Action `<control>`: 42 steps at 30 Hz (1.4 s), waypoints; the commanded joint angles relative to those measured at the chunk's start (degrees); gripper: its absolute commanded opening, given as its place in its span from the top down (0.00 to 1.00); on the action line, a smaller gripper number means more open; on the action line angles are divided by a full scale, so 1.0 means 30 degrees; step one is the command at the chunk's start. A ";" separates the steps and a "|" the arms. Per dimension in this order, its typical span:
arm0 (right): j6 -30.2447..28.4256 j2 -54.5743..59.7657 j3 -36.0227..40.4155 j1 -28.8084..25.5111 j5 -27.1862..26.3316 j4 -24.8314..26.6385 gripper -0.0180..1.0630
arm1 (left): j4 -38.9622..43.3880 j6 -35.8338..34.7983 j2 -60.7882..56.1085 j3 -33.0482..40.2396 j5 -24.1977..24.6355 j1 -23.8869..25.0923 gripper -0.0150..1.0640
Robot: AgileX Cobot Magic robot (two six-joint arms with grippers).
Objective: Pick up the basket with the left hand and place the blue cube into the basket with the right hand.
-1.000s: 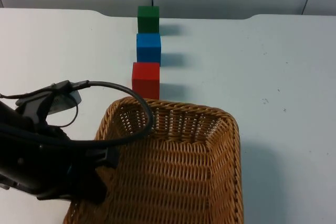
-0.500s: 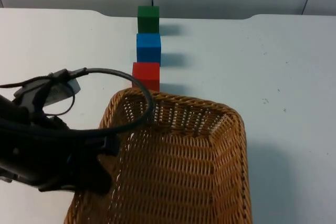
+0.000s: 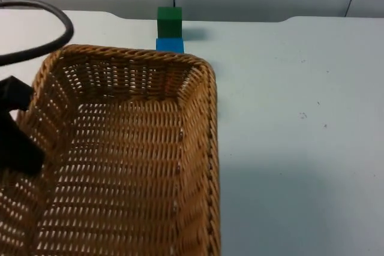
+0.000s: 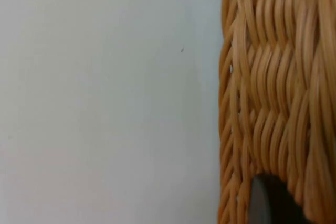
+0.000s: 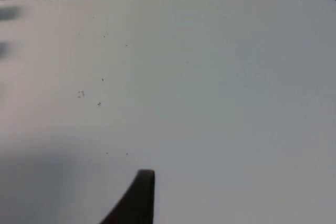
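- Wicker wall of the basket (image 4: 273, 93) is seen pressed right against the left end effector (image 4: 270, 203) in the left wrist view; the basket is judged to be clamped by its side wall so that it can be carried, though the far finger is hidden behind the weave.
- In the top view the basket (image 3: 120, 148) is held close under the camera, apparently raised off the worktop (image 3: 300, 118), with its open mouth upward so a cube can be dropped in.
- The blue cube (image 3: 170, 45) is largely covered by the basket's far rim; just its top strip is seen, with the green cube (image 3: 170, 22) just behind it.
- The right end effector (image 5: 137, 198) waits over bare worktop; whether it is wide or narrow cannot be told.
- The blue cube is not yet grasped.
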 commanded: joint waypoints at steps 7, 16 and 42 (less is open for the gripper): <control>-0.0113 -0.0081 0.0100 0.0073 -0.0044 -0.0083 0.03 | 0.0499 -0.0072 -0.0957 -0.0372 0.1962 0.3217 0.99; -0.0113 -0.0081 -0.0016 0.0073 -0.0160 -0.0083 0.03 | 0.2593 0.0164 -0.0957 -0.0372 0.3100 0.3678 0.99; -0.9965 1.8882 -1.0158 0.0073 -0.7122 1.2606 0.07 | 0.3137 0.0637 -0.0226 -0.1595 0.3290 0.3730 0.99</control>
